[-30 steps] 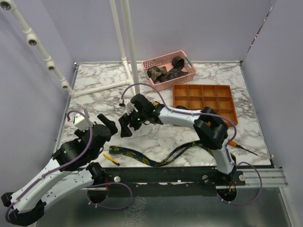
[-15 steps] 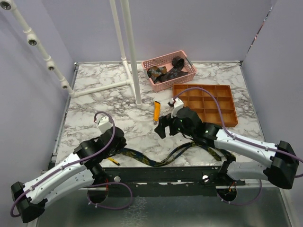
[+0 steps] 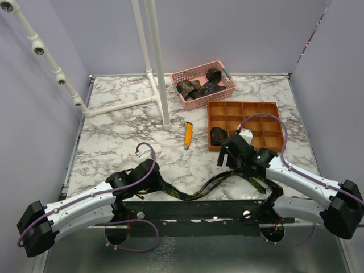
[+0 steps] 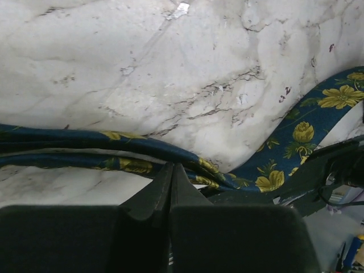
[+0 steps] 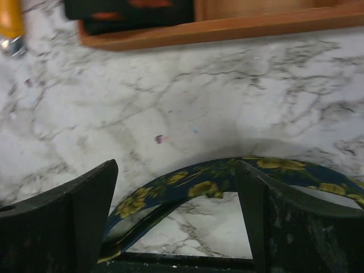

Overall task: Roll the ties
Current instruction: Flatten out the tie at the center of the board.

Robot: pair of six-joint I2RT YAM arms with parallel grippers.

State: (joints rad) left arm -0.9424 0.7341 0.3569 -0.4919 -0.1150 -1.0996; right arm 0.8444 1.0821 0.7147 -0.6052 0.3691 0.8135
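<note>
A navy tie (image 3: pixel 193 192) with yellow flowers lies in a wavy line along the table's front edge. My left gripper (image 3: pixel 154 177) is at its left end. In the left wrist view the left gripper (image 4: pixel 172 166) is shut, its tips pinching the folded edge of the tie (image 4: pixel 273 153). My right gripper (image 3: pixel 226 160) hovers over the tie's right half. In the right wrist view the right gripper (image 5: pixel 176 168) is open, with the tie (image 5: pixel 199 185) arching between its fingers and touching neither. More ties (image 3: pixel 199 87) lie in a pink basket (image 3: pixel 227 90).
An orange divided tray (image 3: pixel 272 132) sits behind the right gripper, a dark rolled tie (image 3: pixel 218 135) in its front left cell. An orange-yellow utility knife (image 3: pixel 187 134) lies left of the tray. A white pipe stand (image 3: pixel 161 79) rises at the back.
The left gripper moved right to the tie's left end and shut. The right arm swung from the table's middle to the right, over the tie, uncovering the knife.
</note>
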